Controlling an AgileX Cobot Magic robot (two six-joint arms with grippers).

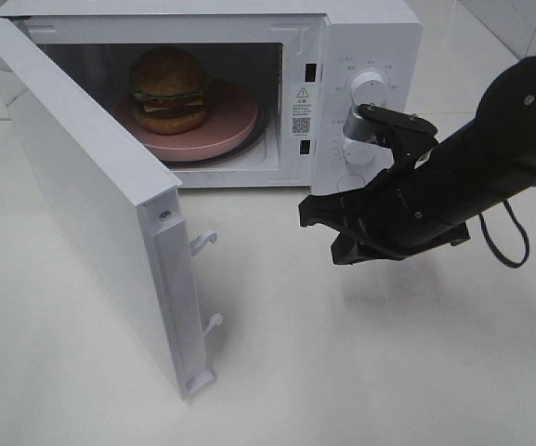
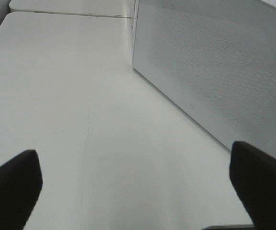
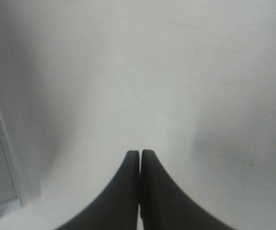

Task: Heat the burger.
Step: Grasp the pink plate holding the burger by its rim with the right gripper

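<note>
The burger (image 1: 169, 89), with its golden-brown bun, lettuce, cheese and dark patty, sits on a pink plate (image 1: 230, 121) inside the open white microwave (image 1: 360, 37). The microwave door (image 1: 91, 204) stands swung out to the front left. My right gripper (image 1: 316, 221) is shut and empty, hovering low over the table in front of the microwave's control panel; in the right wrist view (image 3: 140, 158) its fingers touch each other. My left gripper (image 2: 138, 187) is open and empty, with the microwave door's perforated outer face (image 2: 214, 72) beside it; the left arm is out of the exterior high view.
Two white knobs (image 1: 370, 88) are on the microwave's control panel, just behind my right arm. The open door's edge (image 1: 184, 297) with its latch hooks juts toward the table's front. A black cable (image 1: 504, 242) hangs from the right arm.
</note>
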